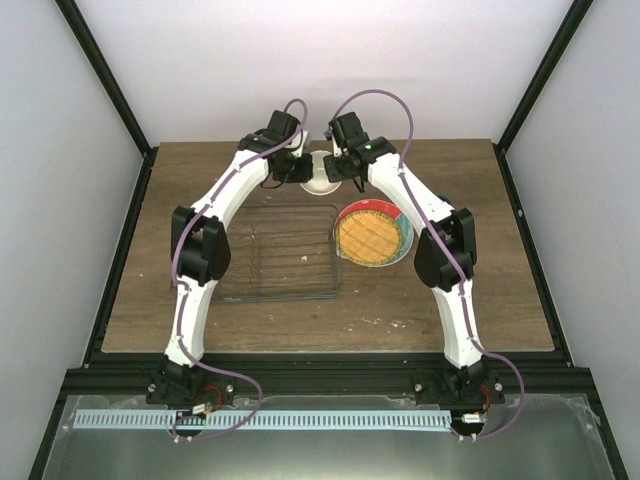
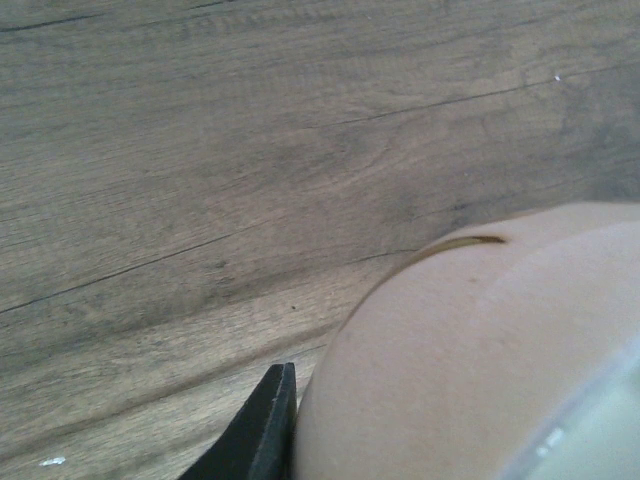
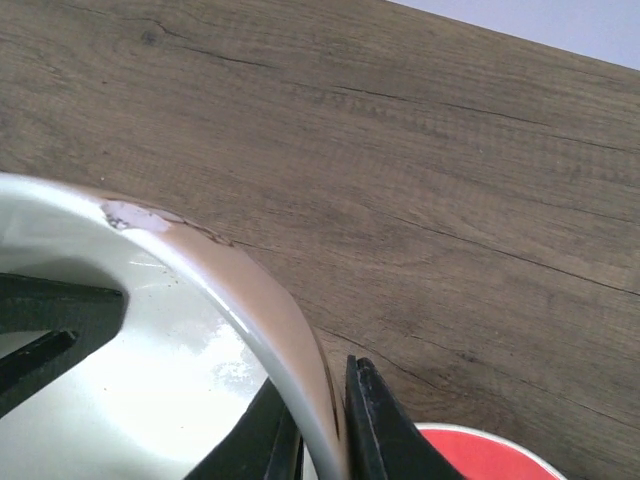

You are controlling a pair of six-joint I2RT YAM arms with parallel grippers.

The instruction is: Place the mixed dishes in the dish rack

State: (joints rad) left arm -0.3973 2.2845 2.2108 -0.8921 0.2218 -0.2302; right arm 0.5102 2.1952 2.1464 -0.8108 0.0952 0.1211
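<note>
At the near edge of the wooden table the two white arms rise from their bases and arch toward the far middle. Between them, left of centre, lies the rectangular dish rack of thin dark wire. Just beside its right edge sits the round yellow-orange grid-patterned plate, stacked on the red plate with teal flower, whose rim shows around it.

Farther back, past the rack's far right corner, the small cream bowl is held up in the air, with a gripper on each side of it. The right gripper straddles the bowl's rim. In the right wrist view its two dark fingers are pinched on the bowl's wall, one inside and one outside, with the red plate's edge low in that view.

The left gripper meets the bowl from the other side. In its wrist view one dark finger lies against the bowl's outer wall. The other finger is out of sight in that view, and how far this gripper is spread or closed cannot be told.
</note>
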